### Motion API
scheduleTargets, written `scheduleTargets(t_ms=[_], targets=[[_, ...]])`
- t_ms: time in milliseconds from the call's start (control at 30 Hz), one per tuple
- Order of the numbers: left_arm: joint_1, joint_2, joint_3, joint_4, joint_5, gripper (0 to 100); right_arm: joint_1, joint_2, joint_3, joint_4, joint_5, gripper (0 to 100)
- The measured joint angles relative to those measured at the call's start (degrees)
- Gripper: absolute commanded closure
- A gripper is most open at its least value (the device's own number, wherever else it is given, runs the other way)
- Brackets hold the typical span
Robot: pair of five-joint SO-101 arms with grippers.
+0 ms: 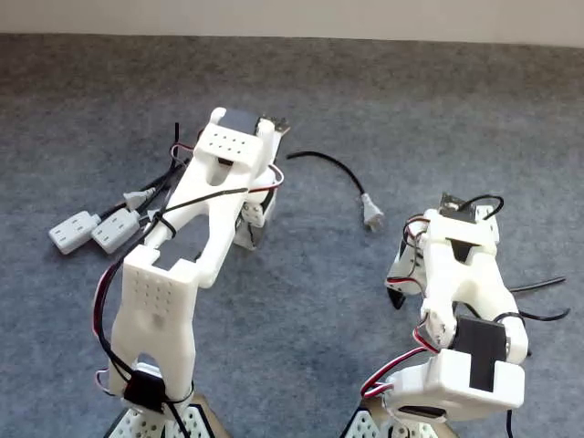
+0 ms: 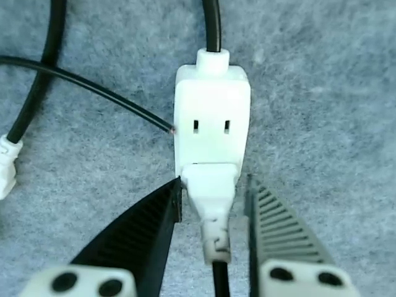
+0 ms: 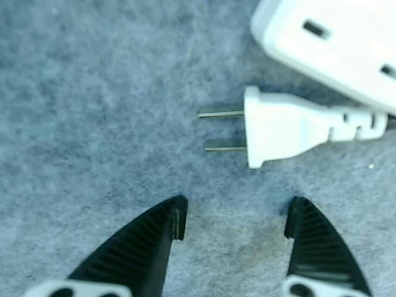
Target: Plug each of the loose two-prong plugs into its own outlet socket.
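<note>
Socket block runs off frame, just beside loose plug.

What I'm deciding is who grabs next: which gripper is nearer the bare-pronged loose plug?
Right. The right gripper has the loose plug lying just ahead of its open jaws. The left gripper sits apart, jaws either side of a seated plug in an outlet block.

You have one seated plug in a white socket block; a loose plug lies flat, prongs bare, beside a second socket; paired sockets rest at left.
</note>
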Motion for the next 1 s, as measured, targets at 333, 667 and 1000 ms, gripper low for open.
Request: scheduleTargets(t_ms=[333,667,1000], targets=[[0.0,-0.18,0.0,0.0,0.0,78,0.0,0.0,0.0,0.0,0.0,74.1],[0.0,-8.7,4.4,0.09,-0.09,78,0.0,0.0,0.0,0.0,0.0,74.1],[0.0,-15.47,13.36,0.09,-0.09,78,0.0,0.0,0.0,0.0,0.0,74.1]])
